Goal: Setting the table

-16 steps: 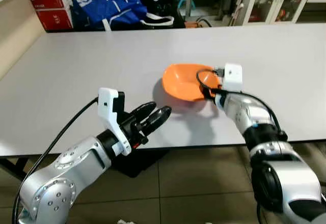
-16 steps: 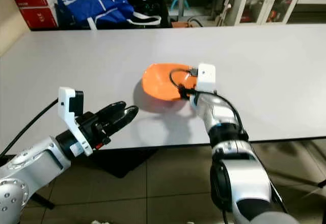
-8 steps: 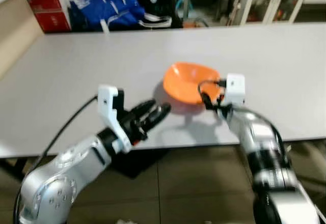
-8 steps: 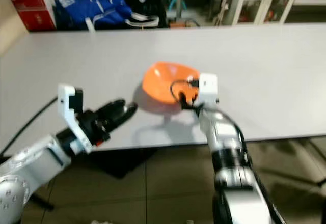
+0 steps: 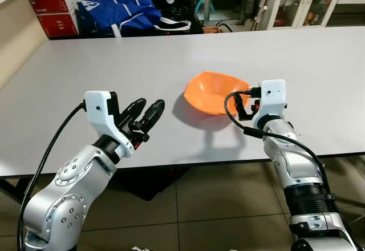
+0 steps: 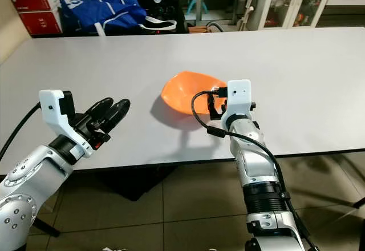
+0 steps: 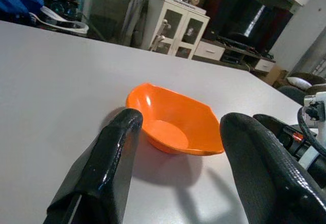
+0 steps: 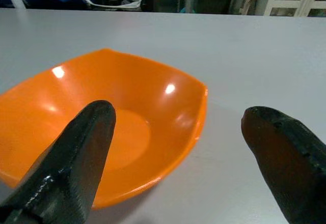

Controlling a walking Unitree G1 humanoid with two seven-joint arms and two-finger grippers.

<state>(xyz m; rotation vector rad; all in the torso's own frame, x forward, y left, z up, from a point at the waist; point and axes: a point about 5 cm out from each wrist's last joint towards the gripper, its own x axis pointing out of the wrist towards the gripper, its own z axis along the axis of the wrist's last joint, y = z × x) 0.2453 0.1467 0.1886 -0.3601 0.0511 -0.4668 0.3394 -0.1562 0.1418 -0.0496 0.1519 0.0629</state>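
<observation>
A big white bench holds an orange bowl near its front edge. The right hand is spread wide, just beside the bowl. The left hand, also spread apart, is farther off.

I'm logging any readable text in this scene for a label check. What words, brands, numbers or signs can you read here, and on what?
No text can be read in full.
Red box, beyond the table's far left corner: white print, too small to read.
Blue bag beside it: a white logo, too blurred to read.
Orange bowl: no marking.
Left tool and right tool: no lettering visible.
</observation>
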